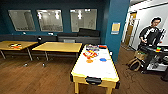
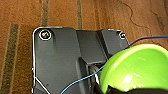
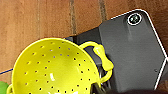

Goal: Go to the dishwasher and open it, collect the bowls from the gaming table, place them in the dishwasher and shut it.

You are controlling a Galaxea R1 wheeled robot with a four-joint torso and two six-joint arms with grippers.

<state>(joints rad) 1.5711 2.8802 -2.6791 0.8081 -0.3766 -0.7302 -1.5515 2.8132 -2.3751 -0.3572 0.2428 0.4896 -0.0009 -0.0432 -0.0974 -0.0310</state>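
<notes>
The gaming table (image 1: 96, 71), glossy white top with a yellow edge band, stands just ahead in the head view. Small bowls sit on its far half: an orange one (image 1: 89, 60), a blue one (image 1: 103, 59) and a red-orange cluster (image 1: 90, 53). In the left wrist view a lime green bowl (image 2: 140, 67) hangs above the wooden floor, with my left gripper (image 2: 125, 90) shut on its rim. In the right wrist view a yellow perforated bowl (image 3: 52, 70) with loop handles hangs over the floor, my right gripper (image 3: 100, 88) shut on it. The dishwasher is out of view.
Two wooden-topped tables (image 1: 58, 46) (image 1: 15, 45) stand to the left along a dark bench. A teal pillar (image 1: 116, 25) rises behind the gaming table. A person (image 1: 151, 32) with a control rig and a black cart (image 1: 155, 51) is at the right. Open wooden floor (image 1: 30, 77) lies to the left.
</notes>
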